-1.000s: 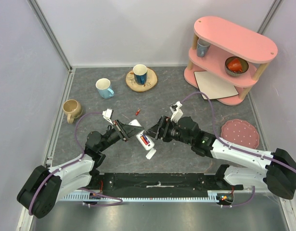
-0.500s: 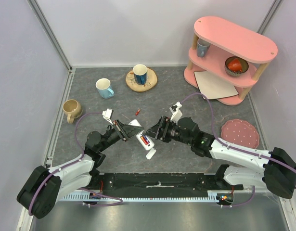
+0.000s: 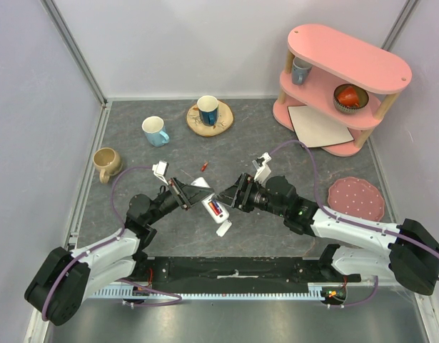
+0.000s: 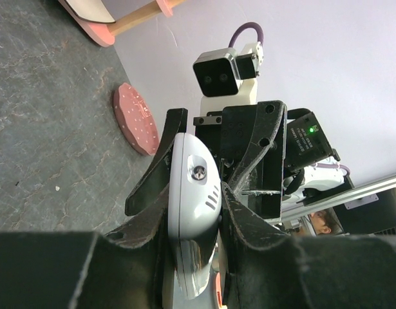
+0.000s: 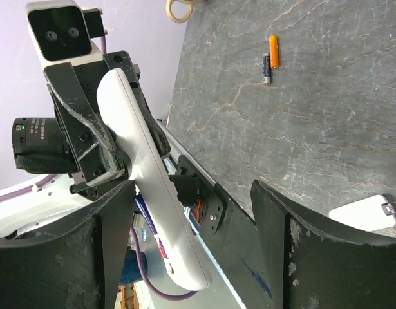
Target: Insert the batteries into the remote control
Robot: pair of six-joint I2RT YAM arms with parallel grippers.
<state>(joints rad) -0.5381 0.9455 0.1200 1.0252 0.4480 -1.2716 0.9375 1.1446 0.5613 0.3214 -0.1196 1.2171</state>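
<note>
My left gripper (image 3: 193,194) is shut on the white remote control (image 3: 205,196) and holds it tilted above the table; it also shows in the left wrist view (image 4: 192,193). Batteries (image 3: 214,208) with red and blue labels sit in its open back, also seen in the right wrist view (image 5: 148,225). My right gripper (image 3: 232,194) is open, its jaws wide apart (image 5: 191,193) just beside the remote (image 5: 143,161). A loose orange battery (image 5: 273,50) and a dark one (image 5: 266,69) lie on the table, far behind (image 3: 203,166).
A small white flat piece (image 5: 362,212) lies on the table below the remote (image 3: 225,229). A tan mug (image 3: 106,163), a blue-and-white mug (image 3: 155,131), a cup on a wooden coaster (image 3: 208,111), a pink shelf (image 3: 340,78) and a pink dotted mat (image 3: 355,198) stand around.
Almost nothing: the right wrist has shifted very slightly. The left gripper holds the remote in the same place.
</note>
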